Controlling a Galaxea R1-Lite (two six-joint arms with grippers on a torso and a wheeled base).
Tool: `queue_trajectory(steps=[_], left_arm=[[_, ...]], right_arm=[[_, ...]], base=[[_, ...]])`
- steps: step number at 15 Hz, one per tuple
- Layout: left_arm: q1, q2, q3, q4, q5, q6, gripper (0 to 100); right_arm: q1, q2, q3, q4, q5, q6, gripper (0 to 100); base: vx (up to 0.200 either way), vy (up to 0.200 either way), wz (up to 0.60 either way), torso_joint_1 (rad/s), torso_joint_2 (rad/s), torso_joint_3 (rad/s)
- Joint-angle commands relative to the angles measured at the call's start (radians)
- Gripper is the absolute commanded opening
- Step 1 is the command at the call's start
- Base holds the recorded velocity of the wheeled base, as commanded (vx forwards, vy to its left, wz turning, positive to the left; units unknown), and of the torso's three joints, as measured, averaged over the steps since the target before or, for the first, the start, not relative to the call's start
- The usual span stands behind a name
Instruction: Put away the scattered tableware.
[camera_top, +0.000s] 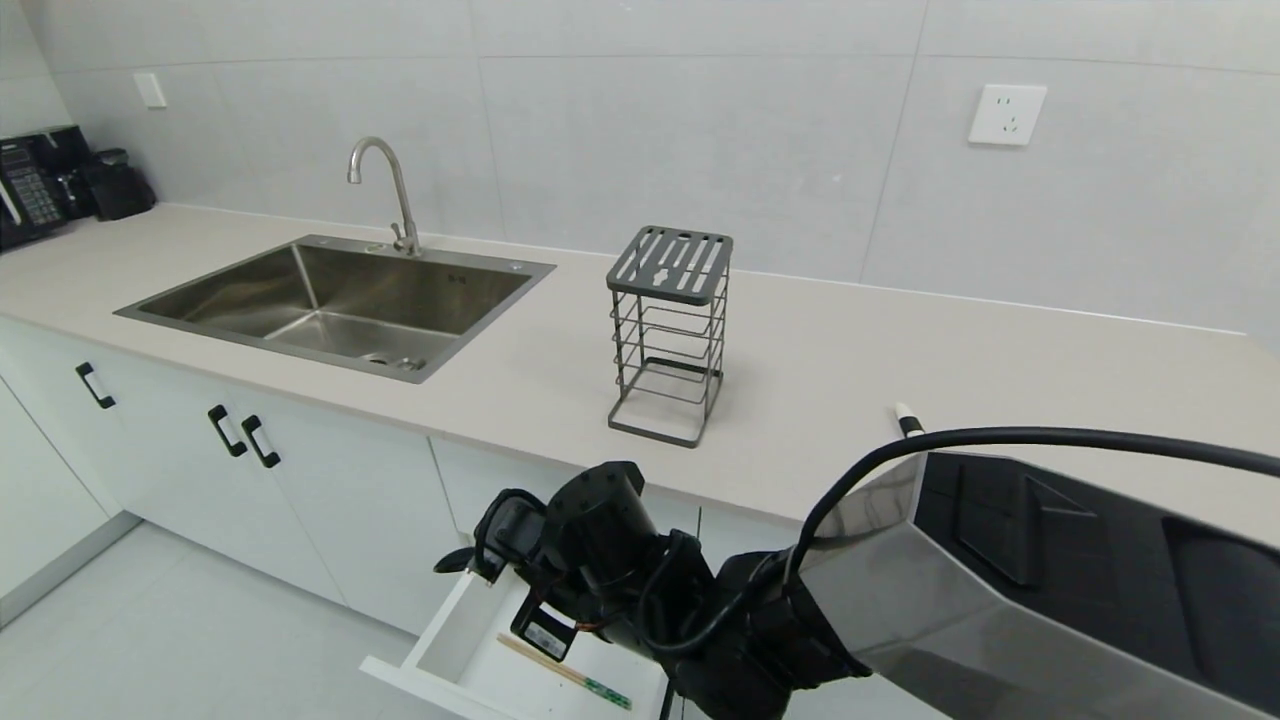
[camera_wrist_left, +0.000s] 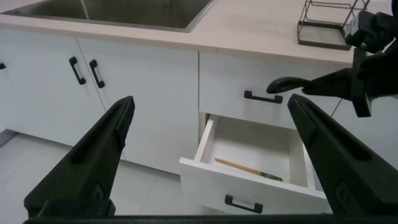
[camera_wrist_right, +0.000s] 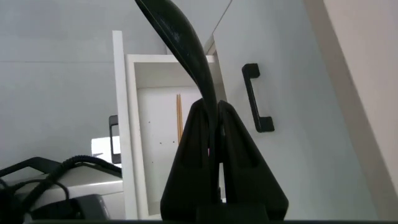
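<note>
Black spoon is held clamped in the right claw just above the open drawer. Its long axis is judged roughly parallel to the chopsticks laid inside. The left claw is spread apart, farther from the drawer.

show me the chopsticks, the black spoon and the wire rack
chopsticks (camera_wrist_left: 245, 168): left wrist view, the plain wooden middle
black spoon (camera_wrist_right: 189, 53): right wrist view, its curved handle
wire rack (camera_top: 672, 262): head view, its slotted top plate
</note>
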Motion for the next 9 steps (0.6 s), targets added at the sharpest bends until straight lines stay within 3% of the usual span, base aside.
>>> queue_trajectory(steps=[1,4,9], left_arm=[[0.0,0.0,-0.001,-0.001,0.0,0.001,100],[0.0,0.0,0.0,-0.002,0.0,0.001,100],[0.0,0.0,0.0,-0.001,0.0,-0.001,100]], right_arm=[[-0.001,0.031,-0.049,0.006,0.0,-0.003,0],[-0.009,0.063,-0.077,0.006,0.0,-0.002,0],[-0.029,0.109,-0.163,0.06,0.0,0.003,0]], base=[[0.0,0.0,0.0,-0.271,0.53,0.251],[0.0,0.0,0.0,-0.251,0.5,0.245],[0.0,0.0,0.0,-0.055,0.11,0.053]])
